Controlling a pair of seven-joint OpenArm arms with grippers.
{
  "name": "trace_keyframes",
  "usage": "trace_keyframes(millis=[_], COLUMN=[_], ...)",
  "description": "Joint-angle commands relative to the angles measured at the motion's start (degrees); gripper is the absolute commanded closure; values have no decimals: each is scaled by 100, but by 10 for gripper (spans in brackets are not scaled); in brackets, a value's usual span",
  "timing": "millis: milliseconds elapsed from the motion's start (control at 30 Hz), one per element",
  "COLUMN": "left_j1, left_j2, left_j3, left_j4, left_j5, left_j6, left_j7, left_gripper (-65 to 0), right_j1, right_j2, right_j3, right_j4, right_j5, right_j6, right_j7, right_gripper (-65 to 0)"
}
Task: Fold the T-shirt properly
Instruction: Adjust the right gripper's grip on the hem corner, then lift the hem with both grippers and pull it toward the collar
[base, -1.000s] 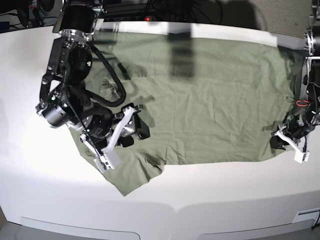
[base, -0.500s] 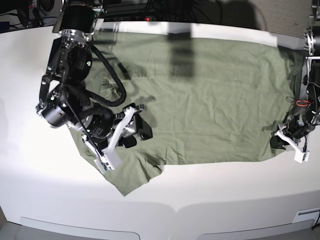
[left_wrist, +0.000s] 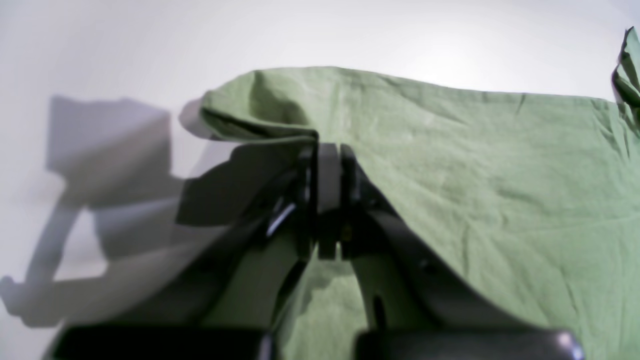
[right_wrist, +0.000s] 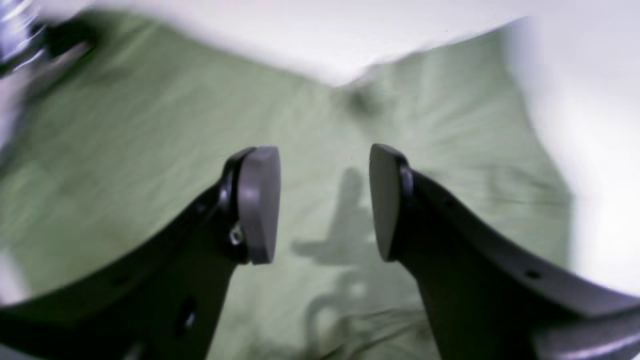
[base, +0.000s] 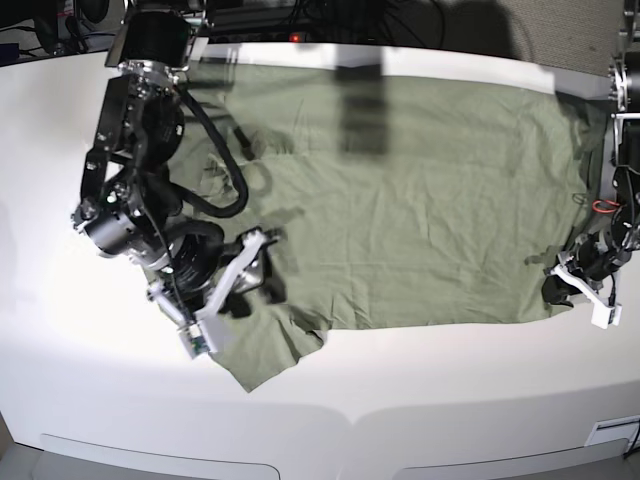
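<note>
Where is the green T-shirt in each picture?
Base: the T-shirt lies spread across the middle of the white table.
Left wrist: it fills the right side, its corner pinched in the left tool.
Right wrist: it lies under the open right tool.
Shared landmark: the white table.

The right gripper (base: 248, 292), jaws apart, has shifted toward the white table's (base: 420, 400) front-left corner, above the wrinkled sage-green cotton T-shirt's (base: 420, 200) sleeve.
</note>
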Motion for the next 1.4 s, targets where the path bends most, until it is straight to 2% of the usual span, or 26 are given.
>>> trace_keyframes(millis=[0, 33, 100, 467, 533, 633, 767, 900, 1033, 1133, 1300, 1367], left_j1=[-175, -175, -177, -177, -175, -175, -175, -177, -175, -175, -175, -175], left_j2=[-103, -103, -103, -101, -101, -101, -101, -98, -98, -98, -98, -98], left_j3=[-11, -11, -11, -11, -11, -11, -11, -11, -11, -11, -11, -11], left_j4=[74, 74, 74, 74, 74, 74, 74, 74, 74, 74, 74, 74], left_j5=[-103, -103, -105, -107, -105, -107, -107, -109, -109, -109, -109, -109], left_j6=[-58, -58, -58, -58, -58, -58, -58, -58, -58, -58, -58, -58], left_j7=[-133, -131, -131, -133, -131, -131, -133, -164, -179, -177, -177, -177], left_gripper=[0, 0, 0, 0, 0, 0, 0, 0, 0, 0, 0, 0], right_j1=[138, 173, 282, 1749, 2041, 2389, 2651, 2684, 2673, 2673, 2675, 2675], right_j2=[15, 15, 44, 48, 127, 387, 942, 1453, 1777, 1869, 1869, 1869], right_j3=[7, 7, 7, 7, 7, 7, 7, 7, 9, 13, 13, 13], right_j4=[98, 76, -33, -2402, -2706, -3123, -3873, -4474, -4833, -5158, -6050, -6402], right_j5=[-254, -507, -632, -713, -730, -828, -839, -835, -752, -752, -752, -752], right_j6=[15, -48, -122, -116, -116, -118, -118, -120, -162, -341, -391, -507], right_j7=[326, 448, 481, 625, 636, 632, 634, 656, 743, 966, 1467, 1700], right_gripper=[-291, -291, -291, -292, -292, -297, -472, -475, -474, -470, -470, -470])
